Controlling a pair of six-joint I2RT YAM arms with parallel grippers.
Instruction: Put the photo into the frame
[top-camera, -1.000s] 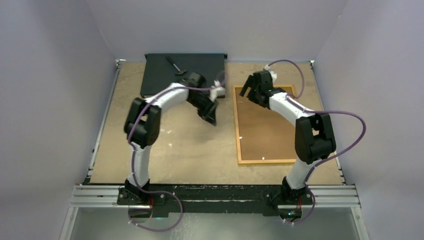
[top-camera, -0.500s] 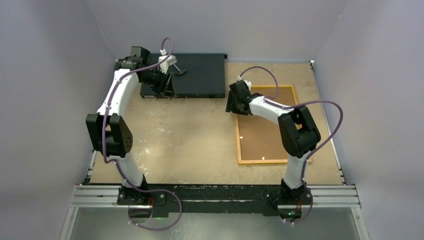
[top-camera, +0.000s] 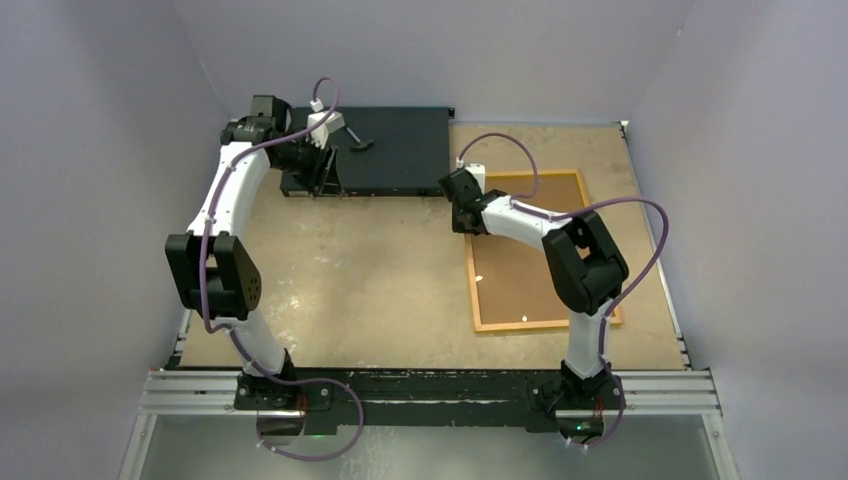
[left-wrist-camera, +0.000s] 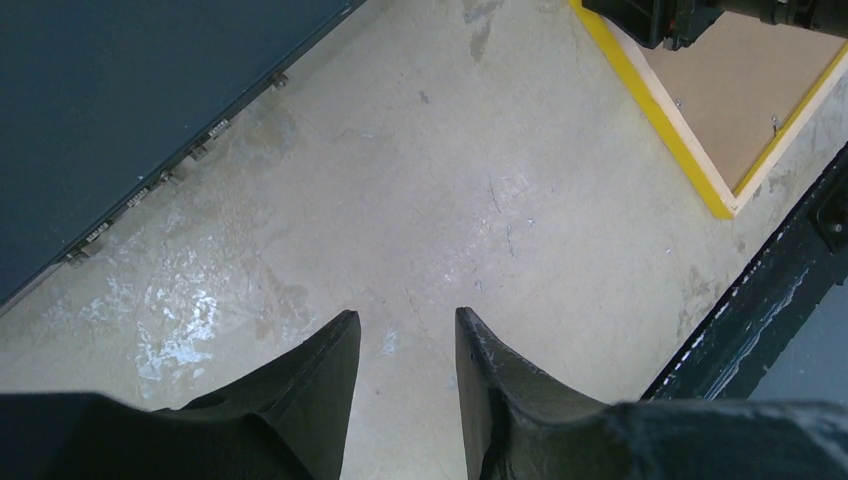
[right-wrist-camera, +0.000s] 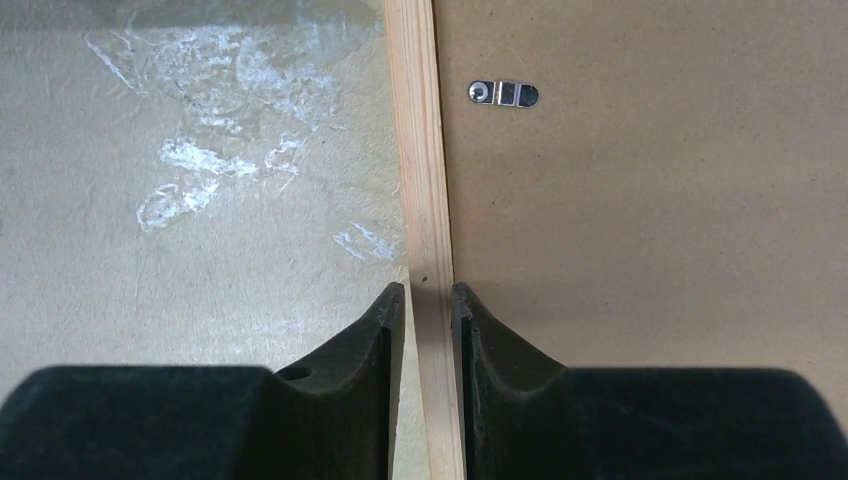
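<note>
- Grip just made: right tool (right-wrist-camera: 428, 292) has narrowed from wide to a pinch on the frame (right-wrist-camera: 420, 150), at its left rail near the far corner
- Frame lies back-up on the surface (right-wrist-camera: 200, 250), board (right-wrist-camera: 650, 250) still in it
- Left tool (left-wrist-camera: 407, 325), half open and empty, has swung away from the frame to the box (top-camera: 400, 150)
- Photo not in view; the board probably has to come out first

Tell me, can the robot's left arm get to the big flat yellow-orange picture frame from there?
Probably yes. Only bare beige tabletop lies between the open left gripper and the yellow-orange picture frame. But the right gripper clamps its left rail, so that spot is taken.
</note>
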